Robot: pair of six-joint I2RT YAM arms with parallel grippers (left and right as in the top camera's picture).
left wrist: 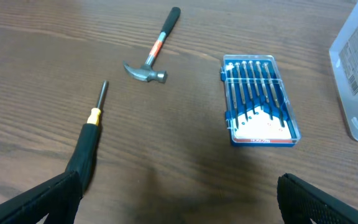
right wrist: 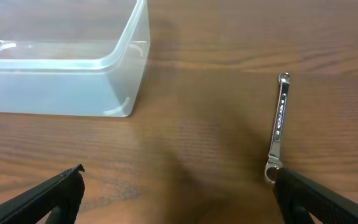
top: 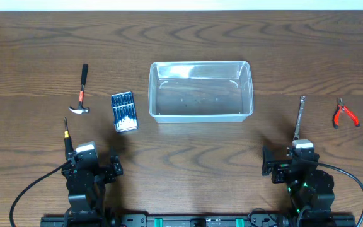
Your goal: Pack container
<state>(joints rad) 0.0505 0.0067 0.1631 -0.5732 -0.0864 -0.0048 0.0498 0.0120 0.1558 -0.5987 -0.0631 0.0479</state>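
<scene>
**Clear bin empty at mid-bench, both claws open**

We see the clear, see-through plastic rectangular container (top: 200, 64) standing upright in the middle of the dark wooden bench (top: 194, 157), with nothing inside it. Its long sides run left to right.

To its left, just beside it, lies a small blue flat case of small screwdrivers (top: 124, 112). Farther left is a small hammer with a black handle and steel head (top: 82, 85), and nearer the left arm a screwdriver with a black grip and yellow collar (top: 67, 140).

The left claw (left wrist: 179, 199) hangs wide open and holds nothing. The screwdriver's grip runs down to its left finger, and its end is hidden there. The case and the hammer lie ahead of the claw, apart from it.

The right claw (right wrist: 179, 193) is also spread wide and empty. A slim silver wrench (right wrist: 279, 121) lies ahead of it, its ring end just beside the right finger (right wrist: 303, 193); we cannot tell whether they touch. Red-handled pliers (top: 344, 113) sit well right of the wrench.
</scene>
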